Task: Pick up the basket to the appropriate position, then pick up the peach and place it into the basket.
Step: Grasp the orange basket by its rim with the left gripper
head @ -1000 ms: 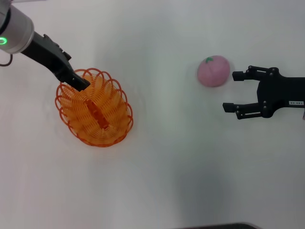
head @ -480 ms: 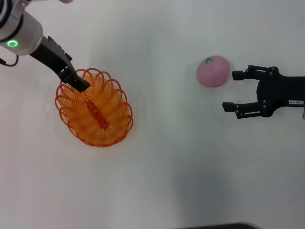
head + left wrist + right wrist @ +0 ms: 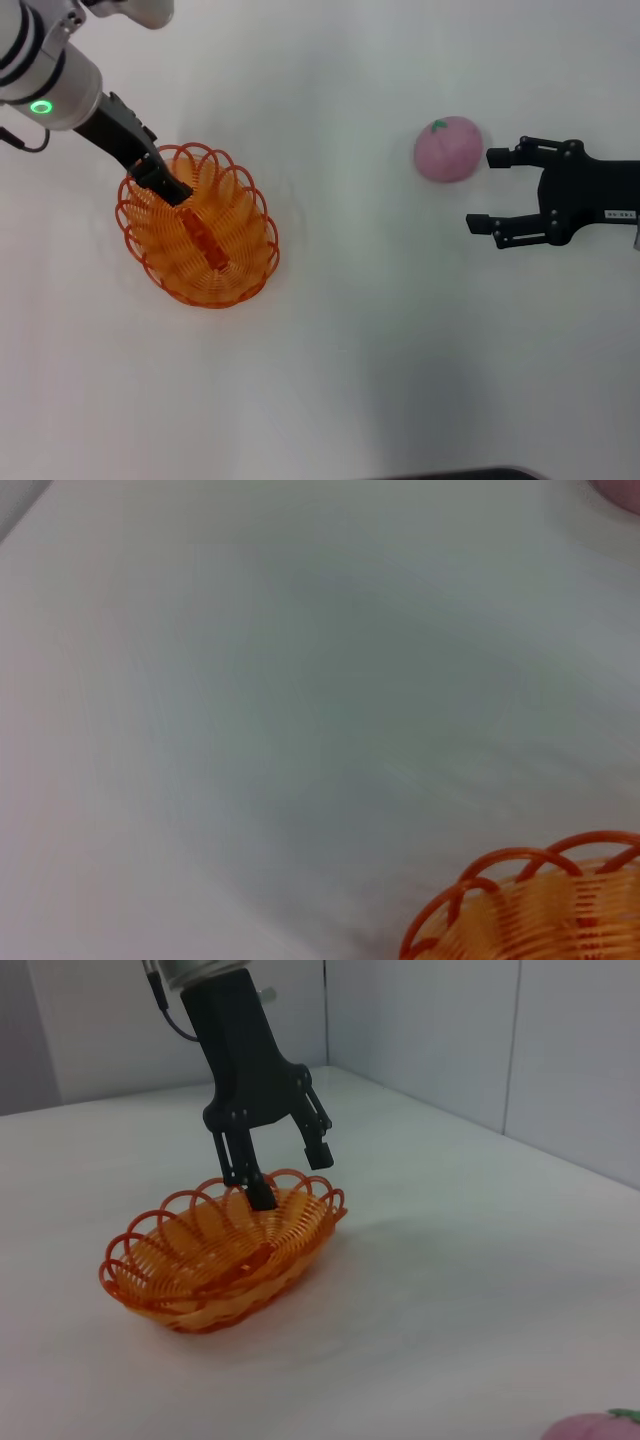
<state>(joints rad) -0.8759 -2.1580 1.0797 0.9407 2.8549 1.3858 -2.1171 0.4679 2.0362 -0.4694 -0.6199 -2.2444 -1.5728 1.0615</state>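
The orange wire basket (image 3: 198, 226) sits on the white table at the left; it also shows in the right wrist view (image 3: 222, 1258) and its rim shows in the left wrist view (image 3: 530, 900). My left gripper (image 3: 162, 183) is open at the basket's far-left rim. In the right wrist view the left gripper (image 3: 292, 1172) straddles the rim, one finger inside the basket and one outside. The pink peach (image 3: 449, 148) lies at the right, with a sliver of it in the right wrist view (image 3: 598, 1428). My right gripper (image 3: 482, 190) is open and empty, just right of the peach.
The white table (image 3: 360, 330) stretches between basket and peach. Grey walls (image 3: 560, 1050) stand behind the table in the right wrist view. A dark edge shows at the table's front (image 3: 470, 474).
My left arm has swung to stand more upright over the basket, with its fingertips staying at the rim and dipping slightly. The basket, peach and right arm have not moved.
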